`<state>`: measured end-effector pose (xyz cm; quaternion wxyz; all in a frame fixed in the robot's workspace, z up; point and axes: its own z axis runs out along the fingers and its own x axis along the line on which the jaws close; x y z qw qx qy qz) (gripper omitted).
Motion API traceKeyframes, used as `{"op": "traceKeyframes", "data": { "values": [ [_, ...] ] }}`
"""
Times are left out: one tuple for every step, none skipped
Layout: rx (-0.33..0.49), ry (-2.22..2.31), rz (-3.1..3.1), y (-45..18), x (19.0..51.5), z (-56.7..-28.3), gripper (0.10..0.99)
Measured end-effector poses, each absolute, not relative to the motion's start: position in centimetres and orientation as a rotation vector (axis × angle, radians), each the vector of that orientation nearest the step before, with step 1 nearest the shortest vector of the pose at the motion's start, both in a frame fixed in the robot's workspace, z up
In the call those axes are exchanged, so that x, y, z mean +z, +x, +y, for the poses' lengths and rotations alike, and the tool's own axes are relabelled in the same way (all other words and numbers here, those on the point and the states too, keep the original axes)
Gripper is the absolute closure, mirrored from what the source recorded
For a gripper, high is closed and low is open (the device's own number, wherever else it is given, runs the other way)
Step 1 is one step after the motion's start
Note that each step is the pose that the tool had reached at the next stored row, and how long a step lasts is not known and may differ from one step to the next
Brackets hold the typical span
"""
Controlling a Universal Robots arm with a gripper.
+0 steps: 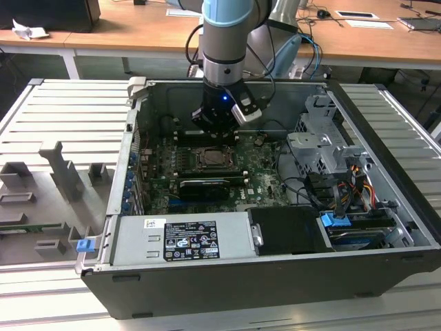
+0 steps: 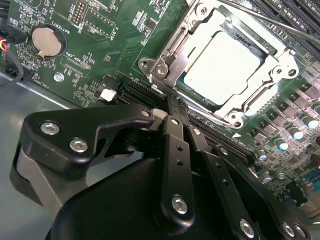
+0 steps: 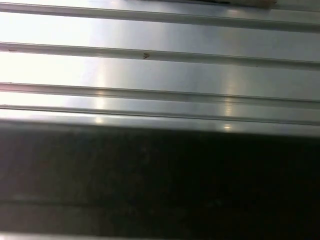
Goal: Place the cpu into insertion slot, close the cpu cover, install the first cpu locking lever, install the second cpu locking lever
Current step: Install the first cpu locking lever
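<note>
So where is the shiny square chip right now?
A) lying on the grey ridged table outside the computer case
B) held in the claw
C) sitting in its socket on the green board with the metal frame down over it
C: in the second wrist view the cpu lies in the insertion slot, with the cpu cover flat around it.

Silver-and-blue arm (image 1: 224,41), black pincer (image 2: 172,112) with silver screws, blue light.

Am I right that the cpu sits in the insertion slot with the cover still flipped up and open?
Not quite. The cpu does sit in the insertion slot, but the second wrist view shows the cpu cover lying flat around it, closed, not flipped up.
</note>
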<state>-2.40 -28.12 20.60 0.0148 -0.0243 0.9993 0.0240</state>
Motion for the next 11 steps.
{"op": "traceKeyframes", "data": {
  "values": [
    [0.071, -0.076, 3.110, -2.40, 20.57, -28.12, 0.980],
    [0.069, -0.076, 3.110, -2.40, 20.54, -28.12, 0.980],
    [0.066, -0.076, 3.110, -2.40, 20.50, -28.12, 0.980],
    [0.064, -0.076, 3.111, -2.40, 20.46, -28.12, 0.980],
    [0.061, -0.076, 3.111, -2.40, 20.41, -28.13, 0.980],
    [0.058, -0.076, 3.111, -2.40, 20.35, -28.13, 0.980],
    [0.053, -0.076, 3.111, -2.39, 20.31, -28.12, 0.980],
    [0.049, -0.076, 3.111, -2.39, 20.31, -28.13, 0.980],
    [0.049, -0.076, 3.111, -2.39, 20.34, -28.13, 0.980],
    [0.050, -0.076, 3.111, -2.38, 20.39, -28.12, 0.980],
    [0.051, -0.076, 3.110, -2.37, 20.45, -28.11, 0.980]
  ]
}}
